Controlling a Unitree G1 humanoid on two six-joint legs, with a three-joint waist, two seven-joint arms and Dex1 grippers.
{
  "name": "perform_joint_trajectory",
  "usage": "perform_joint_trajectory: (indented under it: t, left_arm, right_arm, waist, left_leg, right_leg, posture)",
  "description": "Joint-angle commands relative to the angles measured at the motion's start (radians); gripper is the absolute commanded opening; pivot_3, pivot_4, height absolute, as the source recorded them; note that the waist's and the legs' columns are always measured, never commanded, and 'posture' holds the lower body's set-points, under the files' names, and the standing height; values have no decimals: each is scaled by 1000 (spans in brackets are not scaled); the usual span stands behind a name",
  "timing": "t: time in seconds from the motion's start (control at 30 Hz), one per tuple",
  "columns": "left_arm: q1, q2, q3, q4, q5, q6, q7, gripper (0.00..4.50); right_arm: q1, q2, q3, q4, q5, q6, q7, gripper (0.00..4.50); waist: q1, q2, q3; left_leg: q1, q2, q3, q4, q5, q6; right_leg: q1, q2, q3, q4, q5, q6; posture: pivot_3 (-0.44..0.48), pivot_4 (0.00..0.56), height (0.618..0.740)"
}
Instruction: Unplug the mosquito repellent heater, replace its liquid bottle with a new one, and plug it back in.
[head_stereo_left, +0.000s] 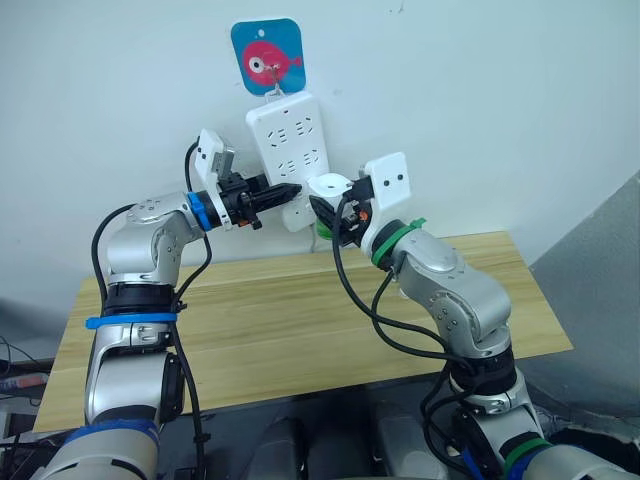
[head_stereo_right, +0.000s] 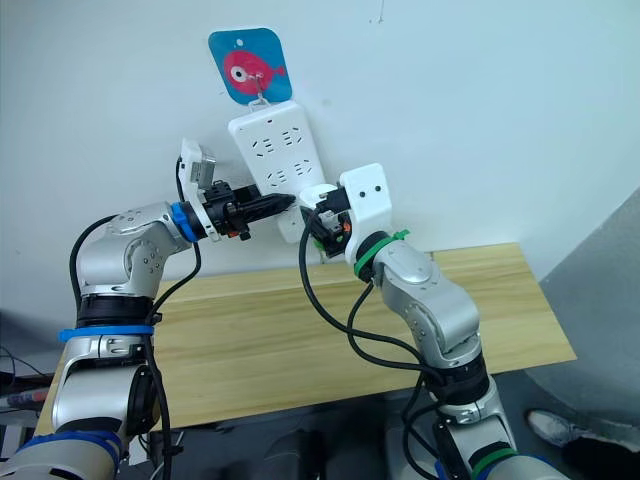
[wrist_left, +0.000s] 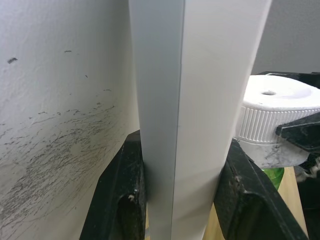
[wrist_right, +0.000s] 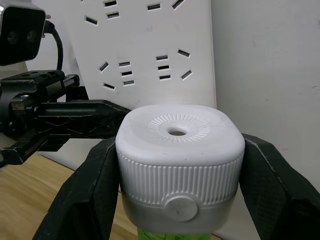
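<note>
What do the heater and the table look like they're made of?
The mosquito repellent heater looks like matte white moulded plastic, going by its ribbed band and round vent hole. The table looks like pale wood or wood-look laminate, with long grain lines.

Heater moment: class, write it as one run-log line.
left gripper: shut on power strip | right gripper: shut on heater | heater: at strip's lower end

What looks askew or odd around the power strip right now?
The power strip hangs tilted on the wall rather than plumb, and the left gripper is clamped across its edge. The wall beside it is scuffed with grey marks. The mosquito repellent heater, in the right gripper, looks intact.
</note>
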Motion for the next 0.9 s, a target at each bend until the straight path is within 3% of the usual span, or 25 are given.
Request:
perform_joint_trajectory:
  t: [0.03, 0.17, 0.33, 0.53, 0.73, 0.9]
  left_arm:
    - [7, -32, -78, -69, -34, -4, -100, 1314]
    - [6, -34, -77, -68, -36, -6, -95, 1314]
    - [17, -27, -78, -73, -30, -16, -89, 1314]
    - [9, -21, -76, -43, -14, -45, -73, 1314]
    - [-25, 4, -72, 59, 18, -77, -64, 1314]
    - [-56, 44, -98, 155, 76, -176, -102, 2831]
  right_arm:
    - [-21, -6, -1, 23, 14, 26, 31, 2989]
    - [-35, 3, 3, 19, 23, 41, 49, 2989]
    - [-29, 24, 1, -2, 18, 41, 41, 4476]
    - [-16, 5, -29, -107, 55, 112, 56, 4500]
    - [84, -208, -8, -253, 108, 214, 176, 4500]
    - [126, -307, -7, -298, 125, 199, 230, 4500]
  waist:
    - [0, 0, 0]
    - [0, 0, 0]
    - [5, 0, 0]
    - [12, 0, 0]
    - [19, 0, 0]
    - [15, 0, 0]
  left_leg:
    - [0, 0, 0, 0, 0, 0]
    - [0, 0, 0, 0, 0, 0]
    - [0, -1, -1, -1, 0, 0]
    - [-1, -3, -1, -2, 0, 0]
    - [-1, -3, -2, -2, -1, 1]
    - [0, -3, 0, -1, 0, 1]
  right_leg:
    - [0, 0, 0, 0, 0, 0]
    - [0, 0, 0, 0, 0, 0]
    - [0, 0, 0, 0, 0, 0]
    - [0, -3, 0, -1, 0, 0]
    - [0, -3, -1, -1, 0, 0]
    - [0, -2, 0, -1, 0, 0]
  posture:
    - [-235, 177, 740]
    - [-229, 174, 740]
    - [-228, 173, 740]
    - [-227, 172, 740]
    - [-231, 174, 740]
    - [-229, 179, 740]
